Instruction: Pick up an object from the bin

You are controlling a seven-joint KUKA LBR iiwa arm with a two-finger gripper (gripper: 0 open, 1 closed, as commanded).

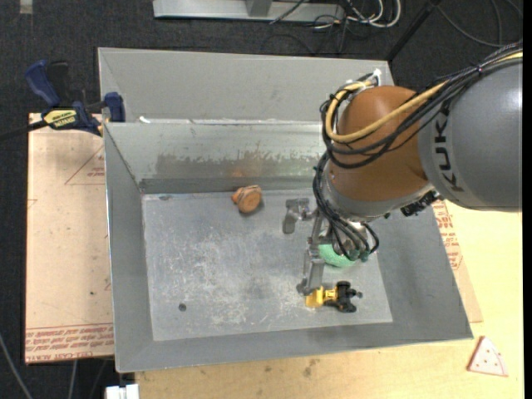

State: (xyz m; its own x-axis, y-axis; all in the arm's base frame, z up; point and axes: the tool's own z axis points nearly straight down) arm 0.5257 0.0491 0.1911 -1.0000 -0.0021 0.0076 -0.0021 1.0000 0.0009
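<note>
Grey metal bin [125, 248] held only a few loose things, spread well apart on its floor. Hand [311, 279] hung low in the near right part of the bin, under the orange-covered wrist [374, 148] of the arm reaching in from the right. Small yellow-and-black plastic toy [332, 296] lay just beside the hand's tip, to its right in the view and slightly nearer the front wall. Touching or apart, could not tell. The toy's long axis ran roughly left to right across the view, yellow end toward the hand, black end away. Green rounded thing [335, 254] sat just behind the toy, partly hidden under the wrist cables, also close beside the hand. Tan rounded lump [247, 198] lay well apart, up and left near the back wall. Released or clenched, could not tell, since the wrist covered much of the hand. Nothing was seen grasped in it. Judgement: the toy was the nearest candidate, so the coming move would likely need a short shift right and toward the front wall to centre over it, closing across its short axis. The green thing crowded close and could get nudged or caught instead
</note>
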